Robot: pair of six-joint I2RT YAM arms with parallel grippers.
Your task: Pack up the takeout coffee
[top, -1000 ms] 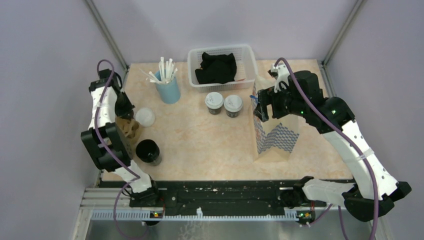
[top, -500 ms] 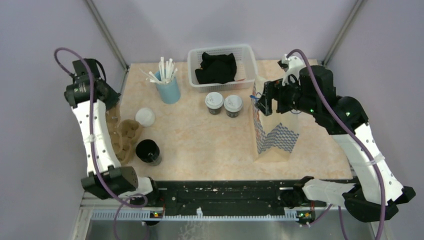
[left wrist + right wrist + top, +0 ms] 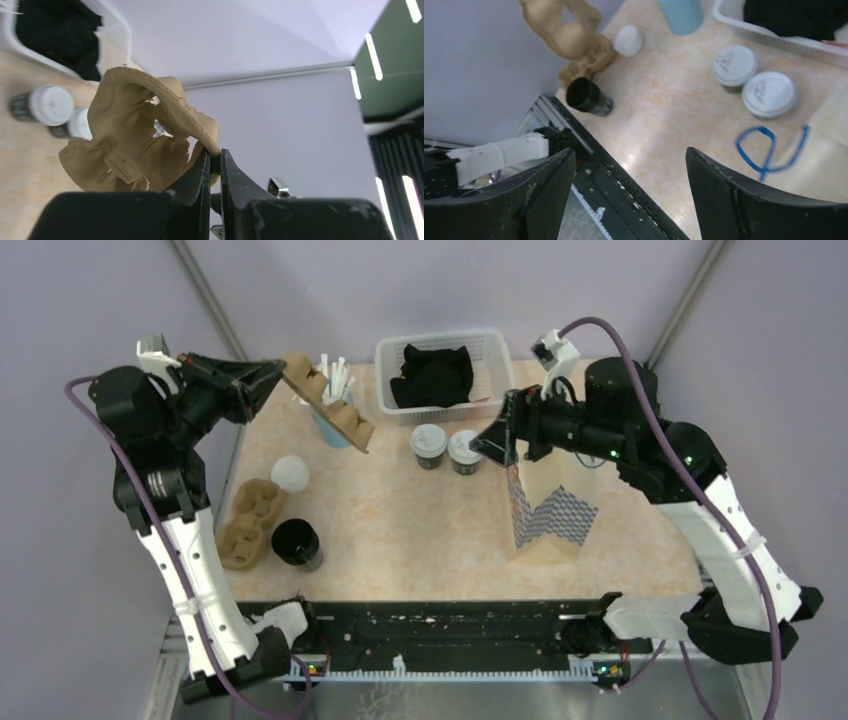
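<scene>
Two tools. Left tool (image 3: 214,160) clamped on a brown cup carrier (image 3: 330,405), held tilted in the air over the tabletop's (image 3: 400,520) back-left corner. Right tool (image 3: 497,443) spread wide, gripping nothing, above the paper bag (image 3: 548,510) near the right edge. Coffee cups (image 3: 428,443) (image 3: 466,448) stand side by side mid-back.

A broad bare stretch of the table (image 3: 400,525) is left open in the middle, bounded on the near left by the black cup (image 3: 297,543) and on the right by the upright paper bag (image 3: 545,510). The far side is crowded by the straw holder (image 3: 338,428), the basket (image 3: 440,337) and two lidded cups (image 3: 428,444) side by side. The air above the straw holder is filled by the pulp carrier (image 3: 330,400) pinched in the left gripper (image 3: 272,373). The left edge is blocked by a second carrier (image 3: 248,520) and a small white cup (image 3: 290,474). Above the bag's far left corner, room is taken by the wide-spread right gripper (image 3: 497,440).
</scene>
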